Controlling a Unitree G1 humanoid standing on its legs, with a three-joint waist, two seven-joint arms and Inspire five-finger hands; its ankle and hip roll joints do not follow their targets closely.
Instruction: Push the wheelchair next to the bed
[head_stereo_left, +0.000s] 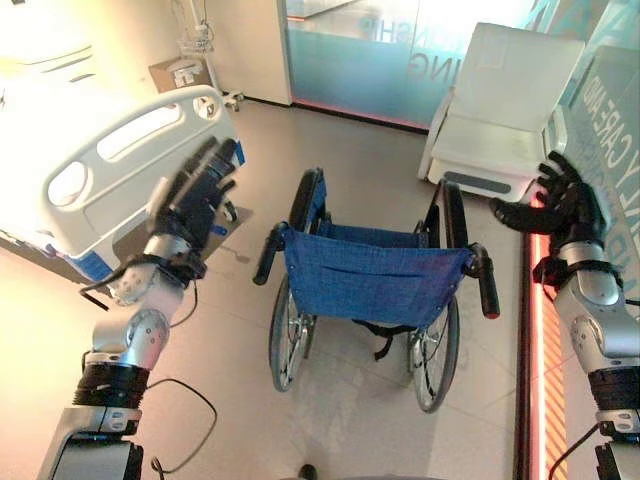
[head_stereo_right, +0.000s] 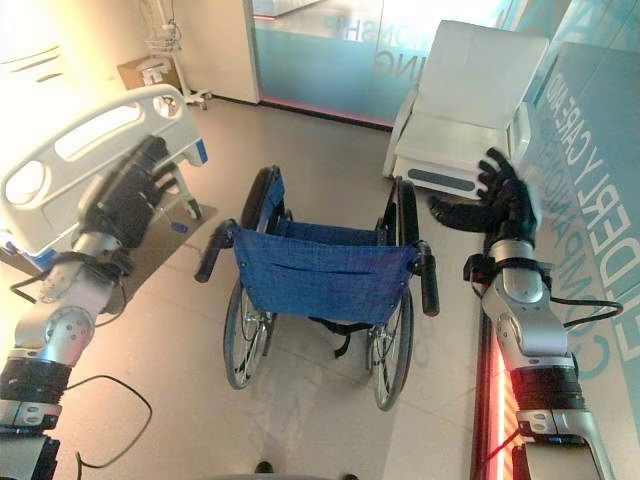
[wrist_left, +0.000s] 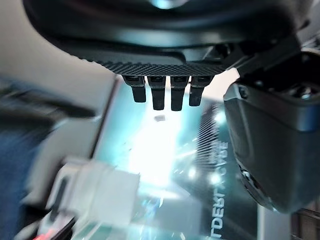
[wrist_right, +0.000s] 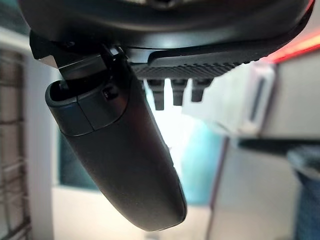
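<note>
tiled floor (head_stereo_left: 350, 420), one wheelchair (head_stereo_left: 375, 275), one bed (head_stereo_left: 110, 165)

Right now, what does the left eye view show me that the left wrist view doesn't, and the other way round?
The left eye view alone shows the blue-seated wheelchair standing whole with both black push handles free, the white hospital bed footboard to its left, and the right hand raised open beside the right handle. The left wrist view alone shows the left hand's fingers straight, holding nothing. Both show the left hand and the white armchair by the frosted glass wall.
</note>
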